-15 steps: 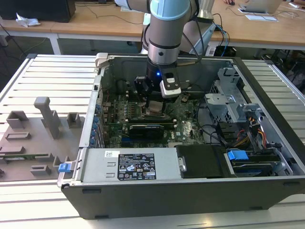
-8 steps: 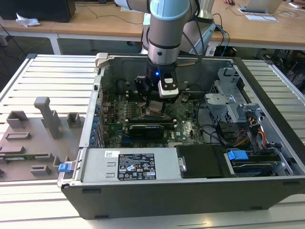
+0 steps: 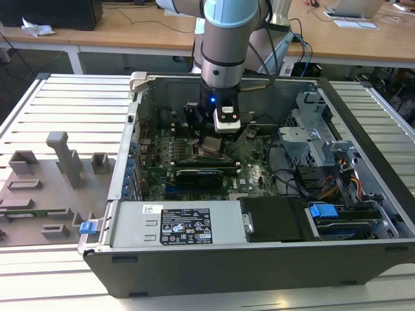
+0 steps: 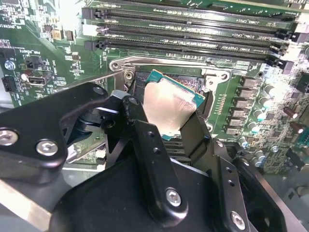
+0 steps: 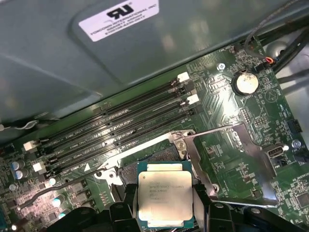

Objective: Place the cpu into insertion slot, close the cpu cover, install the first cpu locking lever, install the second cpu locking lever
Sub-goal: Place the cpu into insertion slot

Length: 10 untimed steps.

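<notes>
My gripper (image 5: 165,202) is shut on the cpu (image 5: 163,180), a thin square chip with a silvery face, one black finger on each of two opposite edges. In the second wrist view the cpu (image 4: 166,99) hangs slightly tilted just over the insertion slot (image 4: 145,77). The insertion slot (image 5: 157,155) is a dark socket with a metal rim on the green board. The cpu cover (image 5: 227,162), a silvery frame, stands swung open beside the socket. In the exterior view the gripper (image 3: 213,140) is down inside the open computer case, over the board.
Long black memory slots (image 5: 120,124) run beside the socket, and a coin battery (image 5: 245,82) sits further off. A thin wire lever (image 5: 53,190) lies near the socket. Case walls, a power supply (image 3: 175,223) and a drive cage (image 3: 311,129) with cables surround the board. A grey fixture tray (image 3: 45,188) lies outside.
</notes>
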Available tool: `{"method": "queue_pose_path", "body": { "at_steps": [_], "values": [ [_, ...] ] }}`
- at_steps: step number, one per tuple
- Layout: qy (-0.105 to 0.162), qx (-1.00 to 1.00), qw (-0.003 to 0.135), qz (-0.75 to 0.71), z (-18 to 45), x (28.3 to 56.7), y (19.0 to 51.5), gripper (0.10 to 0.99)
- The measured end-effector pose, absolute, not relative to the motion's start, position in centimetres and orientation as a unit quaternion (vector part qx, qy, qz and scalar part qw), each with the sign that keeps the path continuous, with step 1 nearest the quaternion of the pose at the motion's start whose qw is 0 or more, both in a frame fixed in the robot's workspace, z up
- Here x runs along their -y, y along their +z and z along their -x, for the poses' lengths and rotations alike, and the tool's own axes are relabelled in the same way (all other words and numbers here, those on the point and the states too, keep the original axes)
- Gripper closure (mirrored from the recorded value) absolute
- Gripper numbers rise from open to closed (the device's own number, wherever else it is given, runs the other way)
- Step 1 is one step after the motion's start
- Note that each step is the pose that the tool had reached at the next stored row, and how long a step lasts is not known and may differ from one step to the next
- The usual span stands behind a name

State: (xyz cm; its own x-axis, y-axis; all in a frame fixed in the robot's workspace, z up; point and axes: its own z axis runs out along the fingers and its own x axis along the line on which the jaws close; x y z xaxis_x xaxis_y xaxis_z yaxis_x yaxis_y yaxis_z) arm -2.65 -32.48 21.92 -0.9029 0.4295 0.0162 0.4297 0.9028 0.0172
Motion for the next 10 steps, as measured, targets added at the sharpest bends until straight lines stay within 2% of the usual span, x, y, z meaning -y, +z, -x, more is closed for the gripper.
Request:
{"method": "queue_pose_path", "body": {
  "at_steps": [10],
  "values": [
    [-0.010, 0.965, 0.005, 0.261, 2.65, 32.48, 21.90, 0.545]
  ]
}}
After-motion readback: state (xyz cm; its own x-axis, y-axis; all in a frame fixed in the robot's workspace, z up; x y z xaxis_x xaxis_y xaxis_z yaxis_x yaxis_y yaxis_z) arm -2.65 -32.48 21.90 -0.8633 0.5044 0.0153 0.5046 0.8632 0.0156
